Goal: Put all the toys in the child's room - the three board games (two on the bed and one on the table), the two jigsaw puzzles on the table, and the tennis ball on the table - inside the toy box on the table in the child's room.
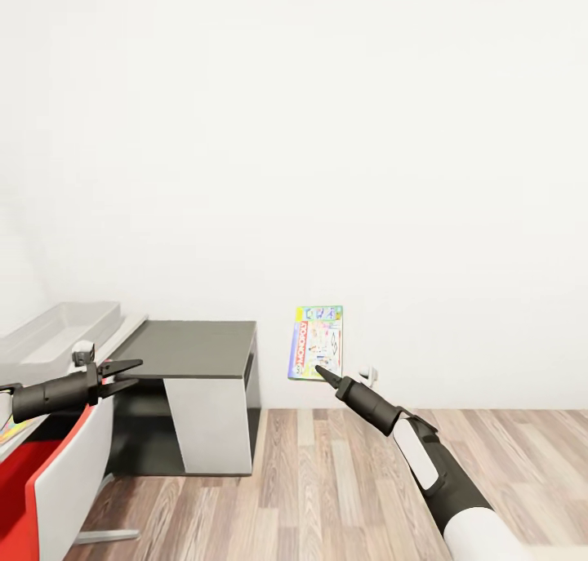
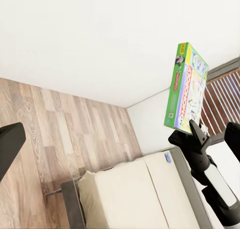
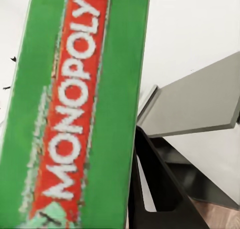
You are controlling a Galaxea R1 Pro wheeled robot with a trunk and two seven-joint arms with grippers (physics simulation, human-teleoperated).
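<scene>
Mid-carry, judged from how things lie: right hand (image 1: 325,375) at centre frame in the head view, pinching the bottom edge of the green board game (image 1: 316,342), held upright in the air against the white wall, well clear of the floor. Same box at upper right of the left wrist view (image 2: 187,86), MONOPOLY lettering plain up close at the left of the right wrist view (image 3: 75,109).

Left hand (image 1: 122,375) at left-middle of the head view, fingers spread and holding nothing, hovering out in front of the surface.

Toy box (image 1: 51,332) at far left, light grey, sitting on the higher part of the surface; inside largely out of sight from this angle, so no telling what already lies there. Lower dark-grey section (image 1: 196,349) between the toy box and the carried game. Bed (image 2: 135,191) at the bottom of the left wrist view, bare beige mattress as far as visible there.

Left to do, at the least: bring the green game across and drop it in the bin. Other toys hard to account for from here.

In the way: a red-and-white chair (image 1: 41,483) at lower left, close against the surface and just under the left arm; also the dark-grey section to reach over.
</scene>
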